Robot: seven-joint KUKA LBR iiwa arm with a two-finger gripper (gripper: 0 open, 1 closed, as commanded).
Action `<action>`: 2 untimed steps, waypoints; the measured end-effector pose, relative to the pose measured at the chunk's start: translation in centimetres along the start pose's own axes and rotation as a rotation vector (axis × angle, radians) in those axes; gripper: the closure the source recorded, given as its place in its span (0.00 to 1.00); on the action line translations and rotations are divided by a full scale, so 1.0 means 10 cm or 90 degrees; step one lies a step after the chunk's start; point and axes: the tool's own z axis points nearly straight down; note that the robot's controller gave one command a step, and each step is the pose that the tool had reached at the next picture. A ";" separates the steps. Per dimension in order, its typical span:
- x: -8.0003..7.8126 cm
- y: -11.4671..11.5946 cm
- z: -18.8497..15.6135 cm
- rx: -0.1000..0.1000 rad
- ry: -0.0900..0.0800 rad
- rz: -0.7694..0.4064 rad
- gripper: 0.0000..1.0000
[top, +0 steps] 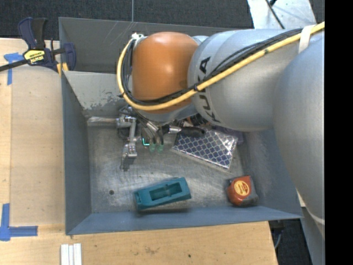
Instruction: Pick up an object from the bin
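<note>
My gripper (142, 152) hangs under the arm's orange cover, low over the bin floor in the left-middle of the bin. Its fingers (129, 150) stand apart, open, with nothing between them. A flat packet with a blue-and-white lattice pattern (205, 147) lies just right of the gripper, partly under the arm. A teal block-shaped dispenser (162, 194) lies on the floor near the front wall, below the gripper and apart from it.
An orange round tape measure (240, 190) sits in the front right corner. Bare floor stretches left of the gripper to the left wall. The arm covers the back right of the bin.
</note>
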 end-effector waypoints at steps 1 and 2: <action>-0.02 -0.01 -0.05 -0.001 -0.005 0.001 0.00; -0.28 -0.50 0.62 0.000 -0.008 -0.062 0.00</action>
